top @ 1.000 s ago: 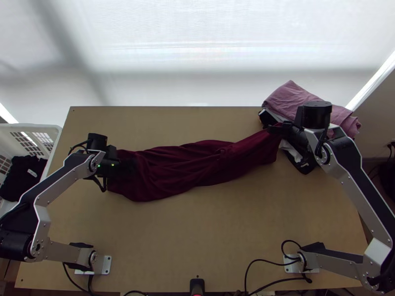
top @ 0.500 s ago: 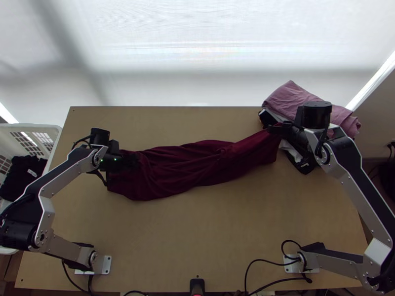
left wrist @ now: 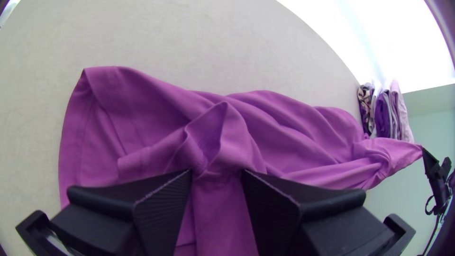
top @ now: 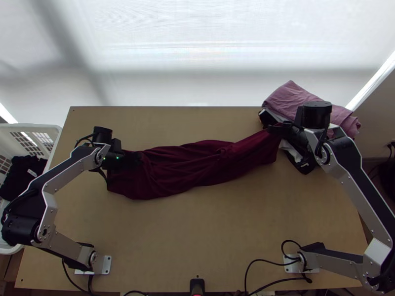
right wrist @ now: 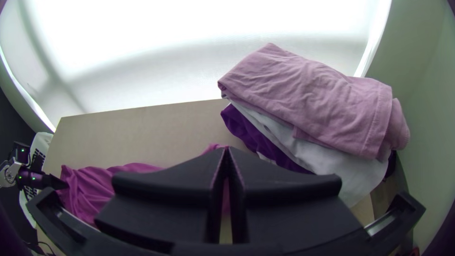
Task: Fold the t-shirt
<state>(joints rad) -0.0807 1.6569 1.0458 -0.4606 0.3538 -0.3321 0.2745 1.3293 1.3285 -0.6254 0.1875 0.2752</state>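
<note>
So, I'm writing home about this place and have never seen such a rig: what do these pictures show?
Two robot arms, left and right, work at a wooden table. One picture looks down from above; the others come from cameras on the arms' wrists, each with its own jaws at the bottom. A shirt lies lengthwise in loose folds. The right jaws are closed on one end, near a pile of clothes. The left jaws hold the other end. A white basket holds dark cloth.
</note>
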